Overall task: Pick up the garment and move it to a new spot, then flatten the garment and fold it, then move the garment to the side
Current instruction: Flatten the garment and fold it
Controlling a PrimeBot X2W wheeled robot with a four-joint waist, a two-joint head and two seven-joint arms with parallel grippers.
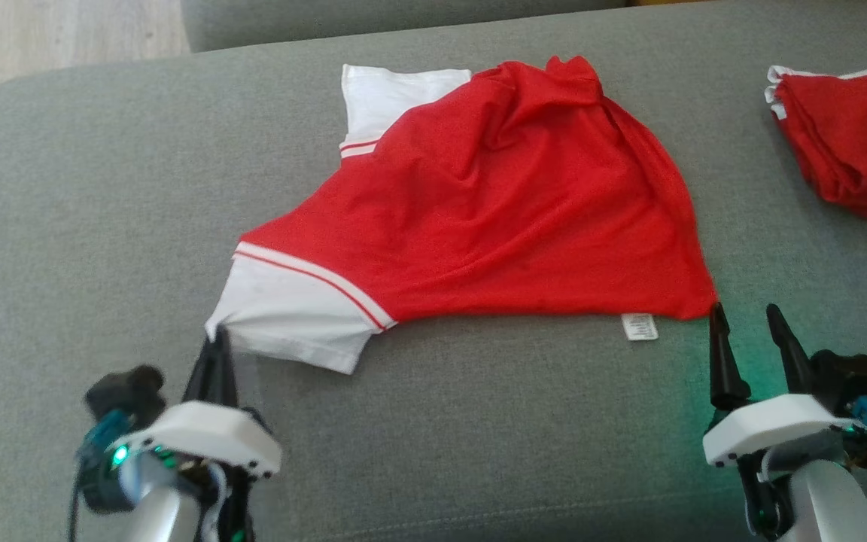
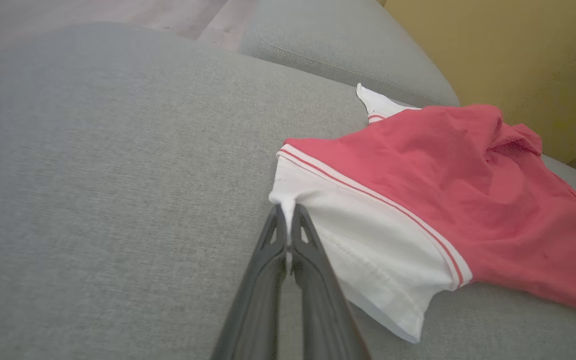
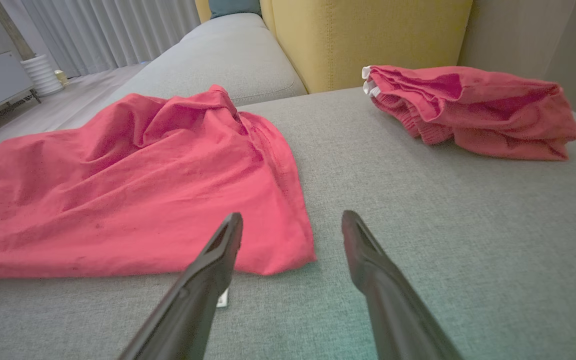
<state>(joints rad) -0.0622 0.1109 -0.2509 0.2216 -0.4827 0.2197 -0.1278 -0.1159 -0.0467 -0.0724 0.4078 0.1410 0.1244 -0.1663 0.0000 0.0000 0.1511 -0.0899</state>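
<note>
- Sprawling rumpled across the grey sofa cushion [image 1: 65, 226] in the head view, the red-and-white shirt [image 1: 494, 211] is judged barely flattened.
- At the left wrist, the left gripper [image 2: 288, 215] is clamped on the white sleeve [image 2: 368, 250].
- At the right wrist, the right gripper [image 3: 293, 225] is held open beside the red hem [image 3: 278, 250]; folding and setting aside are judged undone.

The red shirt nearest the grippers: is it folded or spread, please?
Spread, not folded: the red shirt lies open across the cushion, rumpled.

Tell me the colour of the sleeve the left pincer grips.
White sleeve, red stripe at its seam; clearest in the left wrist view.
</note>
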